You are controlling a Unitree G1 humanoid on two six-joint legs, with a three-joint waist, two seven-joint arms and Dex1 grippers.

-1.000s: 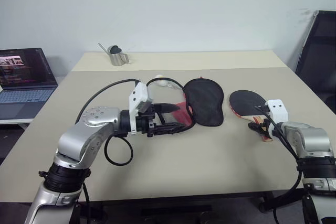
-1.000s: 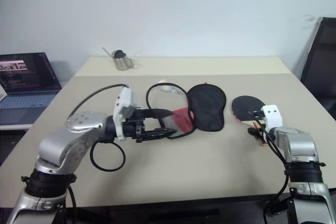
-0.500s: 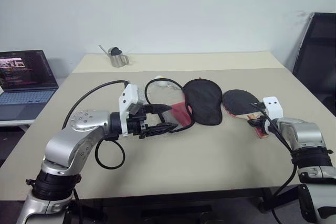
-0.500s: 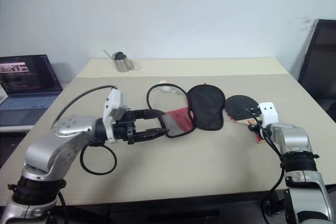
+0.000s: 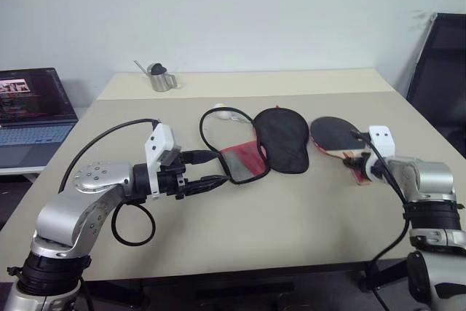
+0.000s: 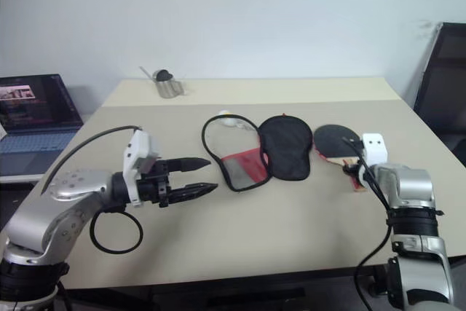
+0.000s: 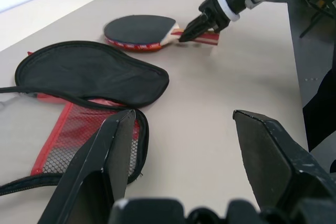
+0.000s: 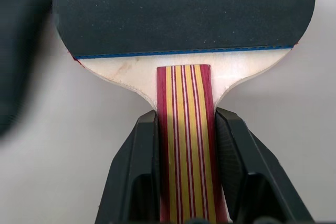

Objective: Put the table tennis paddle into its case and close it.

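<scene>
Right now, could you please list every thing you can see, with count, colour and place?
round black-faced table tennis paddle with striped red and yellow wooden handle: one, on the table's right part, handle clamped in the right gripper.
soft fabric paddle case: one, black with a red mesh panel, lying unzipped at the table's middle, left of the paddle.
small white ball: one, just behind the case.
metal watering can: one, silver, far left part of the table.
laptop: one, screen lit, on a side surface at the left.
black chair: one, right of the table.
beige table: one.
left gripper: black fingers, open, beside the case.
right gripper: black fingers, shut on the paddle's handle.
</scene>
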